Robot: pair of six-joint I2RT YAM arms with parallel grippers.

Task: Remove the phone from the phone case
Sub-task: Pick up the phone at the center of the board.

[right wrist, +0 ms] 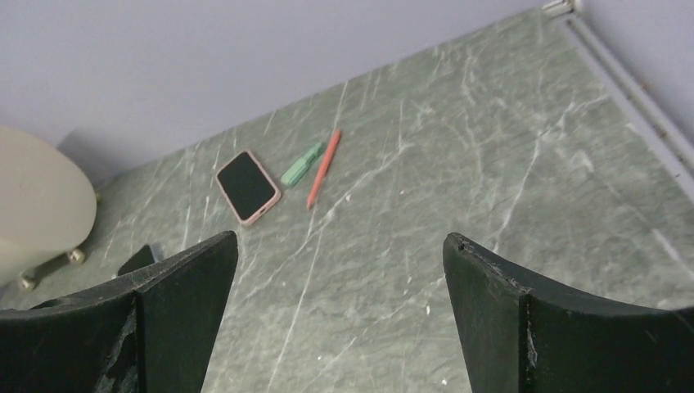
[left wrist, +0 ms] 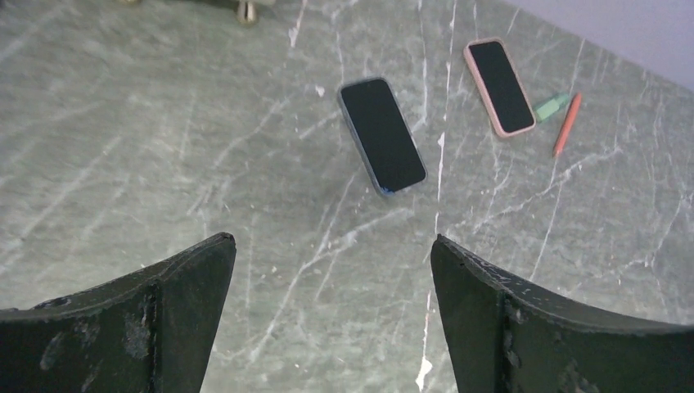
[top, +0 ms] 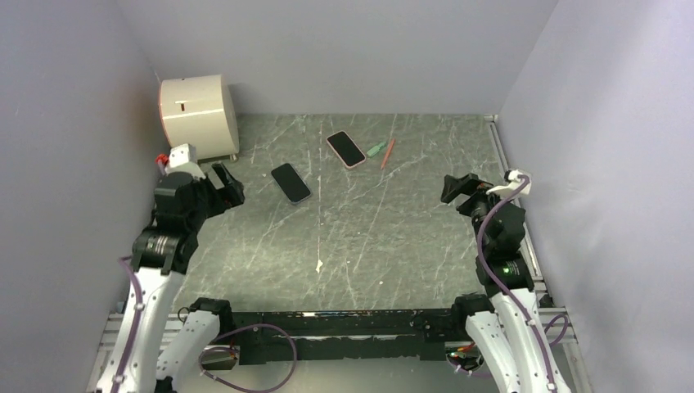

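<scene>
A phone in a pink case (top: 345, 149) lies screen up at the far middle of the table, also in the left wrist view (left wrist: 500, 87) and the right wrist view (right wrist: 246, 187). A second dark phone with a thin grey-blue rim (top: 290, 182) lies nearer the left arm, seen as (left wrist: 381, 135); in the right wrist view only its corner (right wrist: 137, 258) shows behind a finger. My left gripper (top: 227, 184) hovers open left of the dark phone, empty (left wrist: 331, 239). My right gripper (top: 457, 190) is open and empty on the right side (right wrist: 340, 236).
A green marker (top: 376, 149) and an orange pen (top: 387, 153) lie just right of the pink-cased phone. A cream rounded appliance (top: 199, 108) stands in the back left corner. A small white scrap (top: 318, 264) lies mid-table. Grey walls enclose the table.
</scene>
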